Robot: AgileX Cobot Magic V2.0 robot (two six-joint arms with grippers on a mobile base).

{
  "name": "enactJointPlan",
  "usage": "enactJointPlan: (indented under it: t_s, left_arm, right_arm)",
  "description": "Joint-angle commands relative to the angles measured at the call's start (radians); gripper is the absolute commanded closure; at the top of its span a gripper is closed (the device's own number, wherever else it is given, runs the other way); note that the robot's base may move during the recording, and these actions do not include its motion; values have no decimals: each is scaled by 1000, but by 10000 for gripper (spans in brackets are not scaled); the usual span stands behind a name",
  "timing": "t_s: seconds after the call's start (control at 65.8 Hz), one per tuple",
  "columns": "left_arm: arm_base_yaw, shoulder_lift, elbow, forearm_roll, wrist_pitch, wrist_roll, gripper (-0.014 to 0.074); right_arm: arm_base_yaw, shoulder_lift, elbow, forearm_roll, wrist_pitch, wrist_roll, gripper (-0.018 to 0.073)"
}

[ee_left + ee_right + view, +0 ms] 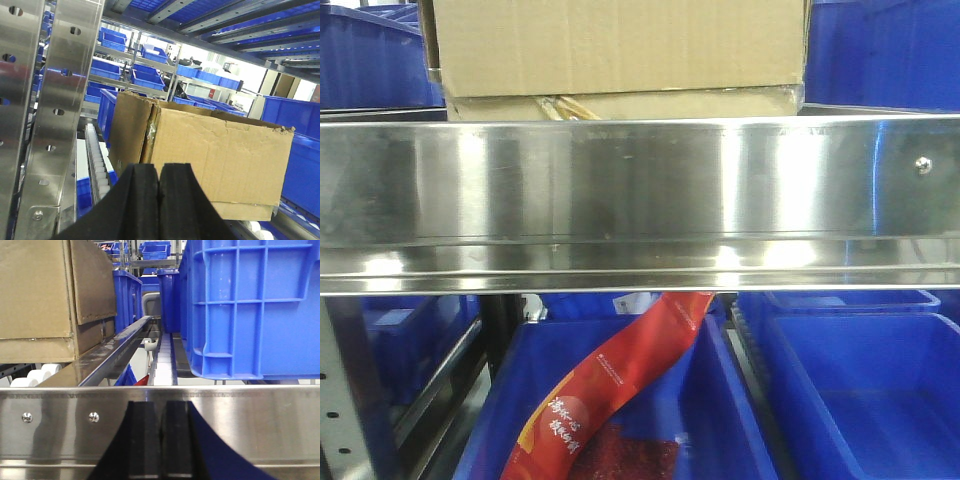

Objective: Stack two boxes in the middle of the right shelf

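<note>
A brown cardboard box (pixel 620 45) sits on a flatter cardboard box (pixel 650 103) on the steel shelf, just behind its front rail (pixel 640 200). The stack also shows in the left wrist view (pixel 215 160), torn at its near corner, and at the left of the right wrist view (pixel 50 295). My left gripper (pixel 159 172) is shut and empty, a short way in front of the box's near corner. My right gripper (pixel 161 412) is shut and empty, right in front of the shelf's rail (pixel 250 420), to the right of the boxes.
A large blue bin (pixel 250 310) stands on the shelf to the right of the boxes, past a roller track (pixel 162 360). Below the shelf are blue bins (pixel 860 390), one holding a red packet (pixel 610 390). A perforated steel upright (pixel 55 115) stands at the left.
</note>
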State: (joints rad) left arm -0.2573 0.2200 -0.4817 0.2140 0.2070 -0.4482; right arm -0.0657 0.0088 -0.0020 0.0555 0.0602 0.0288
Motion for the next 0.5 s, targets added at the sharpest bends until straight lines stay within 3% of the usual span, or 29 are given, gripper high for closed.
enactJointPlan:
  t_s: [0.0, 0.38, 0.486]
  left_arm:
    - [6, -5, 2, -2, -13, 1, 693]
    - [6, -5, 2, -2, -13, 1, 693]
    - [16, -17, 34, 31, -15, 18, 693]
  right_arm:
    - [-6, -9, 2, 0, -15, -5, 721]
    - [-6, -9, 2, 0, -15, -5, 721]
    - [-6, -9, 2, 0, -15, -5, 721]
